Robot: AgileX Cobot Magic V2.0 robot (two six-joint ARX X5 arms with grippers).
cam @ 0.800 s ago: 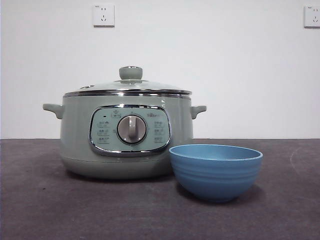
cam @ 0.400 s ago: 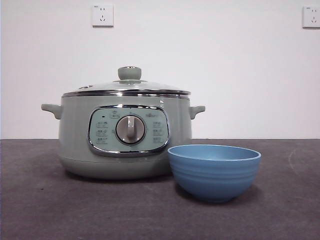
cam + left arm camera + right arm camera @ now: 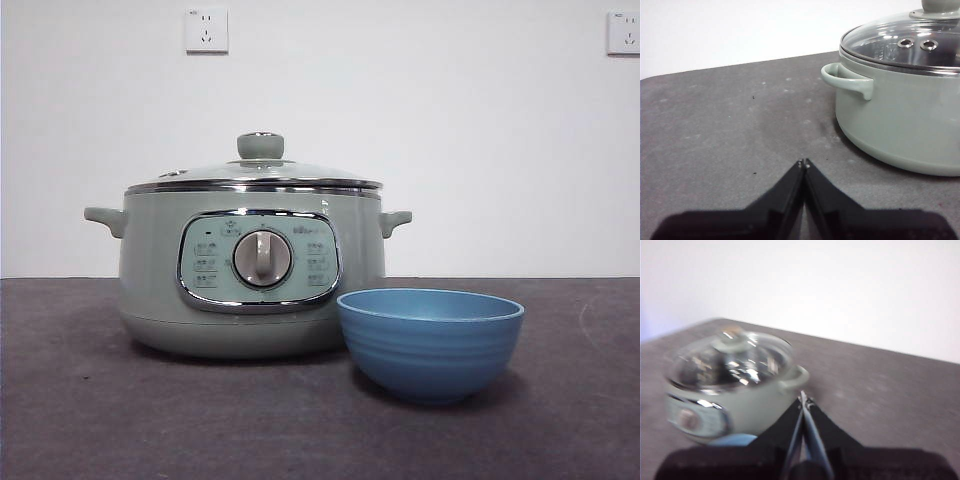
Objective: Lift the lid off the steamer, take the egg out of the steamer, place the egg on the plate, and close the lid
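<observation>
The pale sage-green steamer [image 3: 250,300] stands left of centre on the dark table, with the glass lid [image 3: 255,172] and its green knob [image 3: 260,145] seated on it. The blue bowl-shaped plate [image 3: 430,343] sits empty in front of it to the right. No egg shows. My left gripper [image 3: 803,164] is shut and empty, low over the table beside the steamer's side handle [image 3: 847,81]. My right gripper [image 3: 803,399] is shut and empty, above and off to the side of the steamer [image 3: 730,385]; that view is blurred. Neither gripper shows in the front view.
A white wall with two sockets [image 3: 206,30] stands behind the table. The dark grey table surface [image 3: 730,125] spreads out beside the steamer. The plate's rim [image 3: 732,440] peeks in by the right gripper.
The steamer, lid and plate stay put apart from a slight wobble of the picture. No arm enters the front view.
</observation>
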